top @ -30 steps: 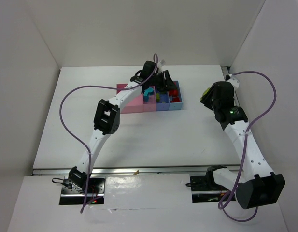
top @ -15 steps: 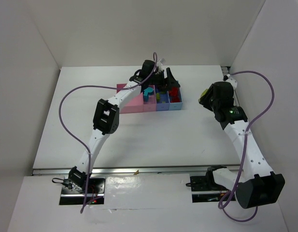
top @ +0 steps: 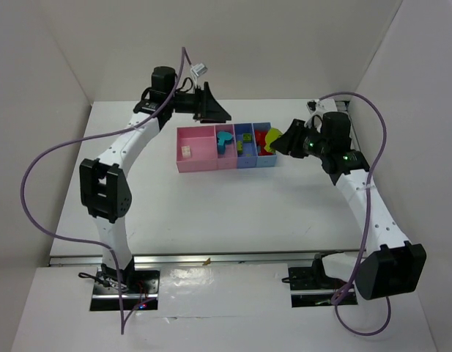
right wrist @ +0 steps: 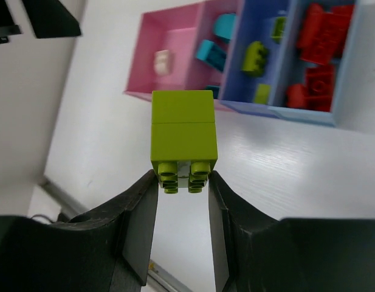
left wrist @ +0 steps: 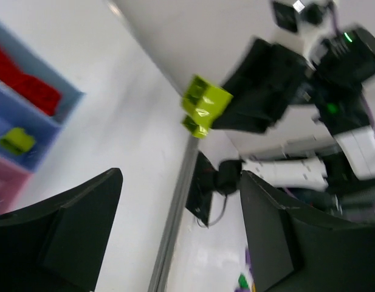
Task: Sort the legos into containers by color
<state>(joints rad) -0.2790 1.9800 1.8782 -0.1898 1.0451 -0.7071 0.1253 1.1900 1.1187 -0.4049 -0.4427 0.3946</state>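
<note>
The containers point(top: 204, 164) stand in a row at mid-table: a wide pink bin point(right wrist: 175, 73) with a beige brick point(right wrist: 163, 59), a narrow pink one with cyan legos point(right wrist: 211, 52), a blue one with yellow-green legos point(right wrist: 254, 58), and a blue end bin with red legos point(right wrist: 318, 36). My right gripper point(right wrist: 182, 182) is shut on a yellow-green stack of two bricks point(right wrist: 182, 137), which hangs just right of the red bin point(top: 272, 137). Raised behind the pink bins, my left gripper point(top: 215, 110) is open and empty point(left wrist: 181, 231).
White walls close in the table at the back and on both sides. A metal rail point(top: 211, 257) runs along the near edge. The left arm's purple cable point(top: 35, 183) loops wide over the table's left part.
My left gripper opened over the bins, then rose and swung back to the left. My right gripper carried the yellow-green stack left, up to the red bin.
</note>
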